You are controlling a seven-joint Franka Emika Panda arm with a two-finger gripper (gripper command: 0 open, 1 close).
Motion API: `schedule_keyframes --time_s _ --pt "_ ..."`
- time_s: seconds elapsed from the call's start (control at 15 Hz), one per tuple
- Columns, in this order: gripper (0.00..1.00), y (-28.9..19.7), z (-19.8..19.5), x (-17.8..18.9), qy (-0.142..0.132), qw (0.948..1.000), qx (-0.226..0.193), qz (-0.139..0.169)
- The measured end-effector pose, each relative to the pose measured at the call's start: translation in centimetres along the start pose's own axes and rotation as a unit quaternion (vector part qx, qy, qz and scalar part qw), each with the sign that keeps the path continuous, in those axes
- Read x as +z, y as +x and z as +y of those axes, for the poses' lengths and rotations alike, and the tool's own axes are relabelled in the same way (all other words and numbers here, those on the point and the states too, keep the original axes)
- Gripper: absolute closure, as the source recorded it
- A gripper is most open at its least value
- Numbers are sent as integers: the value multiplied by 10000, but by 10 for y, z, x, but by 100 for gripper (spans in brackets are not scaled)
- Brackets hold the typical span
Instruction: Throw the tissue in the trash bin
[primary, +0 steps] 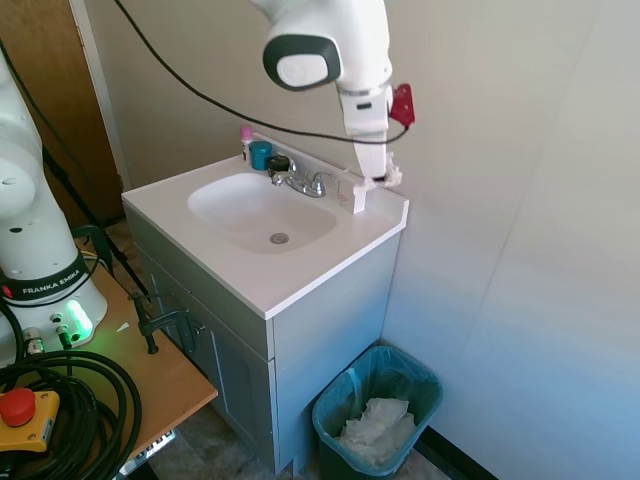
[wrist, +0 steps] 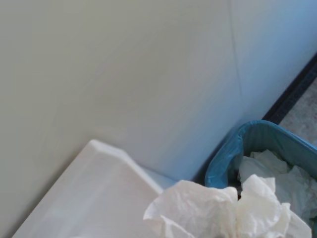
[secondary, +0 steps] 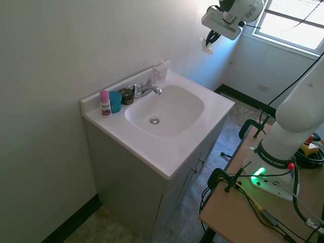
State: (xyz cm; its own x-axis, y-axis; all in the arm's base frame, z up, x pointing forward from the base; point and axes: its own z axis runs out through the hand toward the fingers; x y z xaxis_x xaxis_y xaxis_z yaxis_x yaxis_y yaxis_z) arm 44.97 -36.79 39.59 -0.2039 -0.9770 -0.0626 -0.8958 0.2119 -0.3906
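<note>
While I hang high over the back right corner of the sink cabinet [primary: 300, 300], my claw [primary: 378, 180] is clamped on the tissue [primary: 392, 176], a small white wad poking out between the fingers just above the backsplash. Reading the first exterior view from left to right, the basin [primary: 262, 212] comes first, then the faucet [primary: 305, 183], then my claw with its load, and beyond the cabinet's right edge, well below on the floor, the trash bin [primary: 378, 415]. So the bin lies down and slightly outward from my claw, past the edge of the top and close to the wall; it is not straight beneath me yet. In the wrist view the tissue [wrist: 223, 210] fills the near edge, with the white corner of the top beside it and the bin's teal rim [wrist: 233, 153] showing beyond, a larger heap of white paper [wrist: 287, 178] already inside. I judge that I must carry the wad clear of the cabinet's corner until the bin's mouth sits under it, and only then let go; released here, it would likely land on the top or fall between cabinet and bin.
</note>
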Motion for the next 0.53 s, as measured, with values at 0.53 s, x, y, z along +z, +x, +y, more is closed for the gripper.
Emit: schedule_keyframes --time_s 0.53 --pt "100 71 -1 149 -859 9942 635 -104"
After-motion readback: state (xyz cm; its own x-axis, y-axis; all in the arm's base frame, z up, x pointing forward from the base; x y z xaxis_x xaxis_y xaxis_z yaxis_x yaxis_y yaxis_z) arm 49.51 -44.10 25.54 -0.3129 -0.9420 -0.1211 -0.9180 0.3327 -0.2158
